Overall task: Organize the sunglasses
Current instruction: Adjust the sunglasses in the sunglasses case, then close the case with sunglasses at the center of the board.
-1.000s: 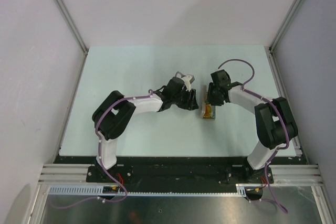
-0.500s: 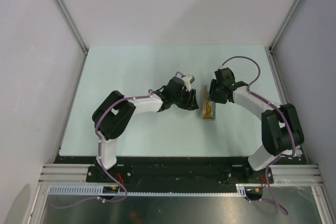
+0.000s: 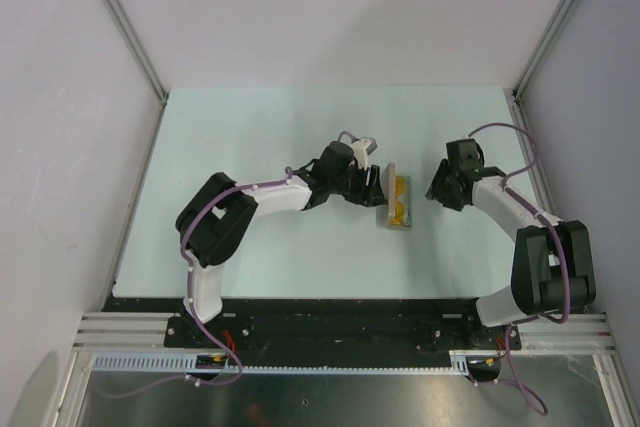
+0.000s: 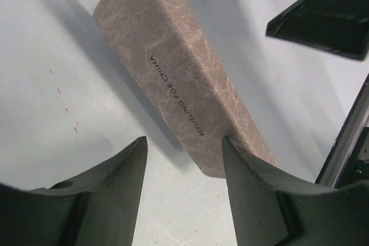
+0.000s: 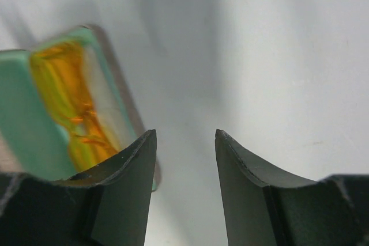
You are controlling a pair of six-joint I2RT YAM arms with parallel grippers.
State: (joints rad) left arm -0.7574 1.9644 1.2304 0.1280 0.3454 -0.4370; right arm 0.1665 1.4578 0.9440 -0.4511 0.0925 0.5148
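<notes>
The sunglasses (image 3: 400,199), with orange-yellow lenses, lie inside the open grey-brown case (image 3: 388,190) with teal lining at the table's middle. In the right wrist view the sunglasses (image 5: 69,105) sit in the teal-lined case (image 5: 23,125) at the left. My left gripper (image 3: 374,189) is open, right at the case's left side. In the left wrist view the case's speckled outside (image 4: 184,84) runs away from my open left gripper (image 4: 184,156), its near end against the right finger (image 4: 248,194). My right gripper (image 3: 436,190) is open and empty, just right of the case; it also shows in the right wrist view (image 5: 184,136).
The pale table (image 3: 250,137) has a raised metal frame along its left and right edges. The right arm's dark gripper body (image 4: 326,18) shows at the top right of the left wrist view, beyond the case.
My right gripper has drawn back to the right, off the case, leaving the sunglasses in it. My left gripper has shifted right against the case's left side.
</notes>
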